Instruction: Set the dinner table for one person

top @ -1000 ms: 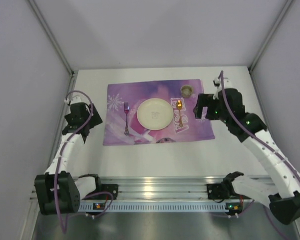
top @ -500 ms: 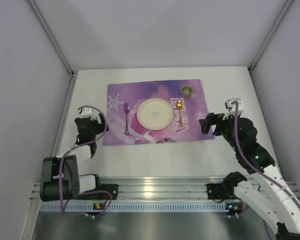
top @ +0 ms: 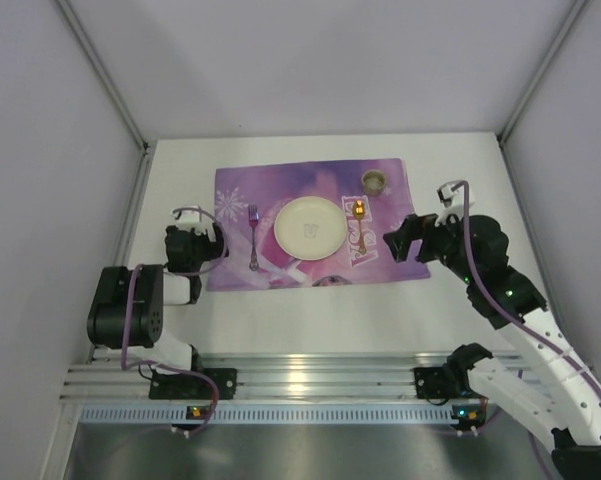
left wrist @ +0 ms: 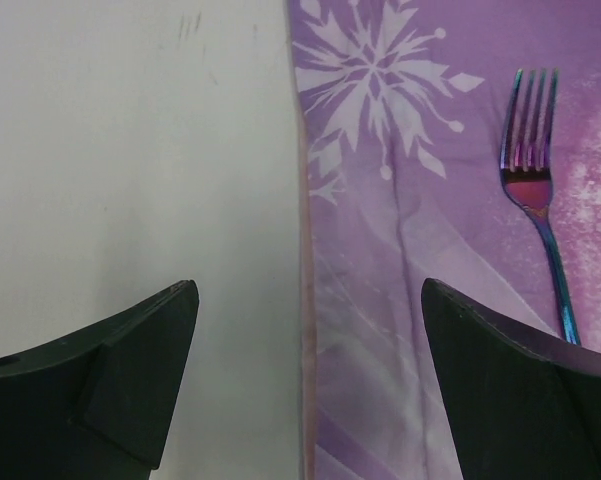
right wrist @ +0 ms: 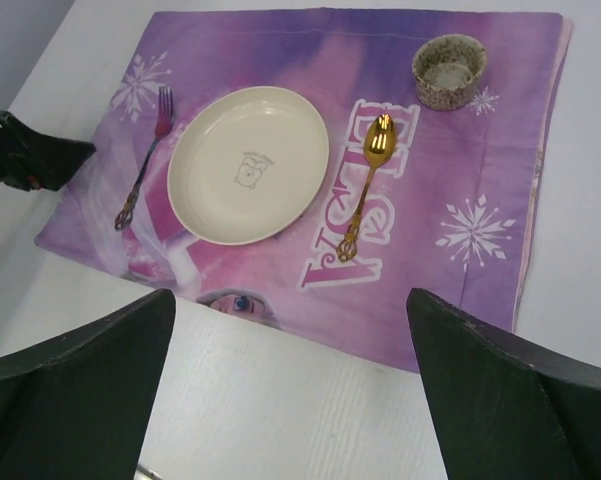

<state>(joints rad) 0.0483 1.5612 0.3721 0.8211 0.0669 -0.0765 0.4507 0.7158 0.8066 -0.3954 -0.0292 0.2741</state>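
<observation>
The white dinner table (top: 310, 310) carries a purple snowflake placemat (top: 235, 190). On the mat lie an iridescent fork (top: 253, 238) at the left, a cream plate (top: 308, 226) in the middle, a gold spoon (top: 360, 225) right of the plate and a small speckled bowl (top: 375, 181) at the far right corner. My left gripper (top: 212, 250) is open and empty, low over the mat's left edge (left wrist: 310, 290), with the fork (left wrist: 535, 190) ahead to its right. My right gripper (top: 398, 240) is open and empty, above the mat's near right part (right wrist: 290, 300).
Grey walls close the table on the left, the back and the right. The aluminium rail (top: 310, 380) with the arm bases runs along the near edge. The left arm is folded low at the table's left side. Bare tabletop (right wrist: 280, 400) lies between mat and rail.
The left arm has folded down and its gripper has moved right to the mat's left edge. The right gripper has barely moved.
</observation>
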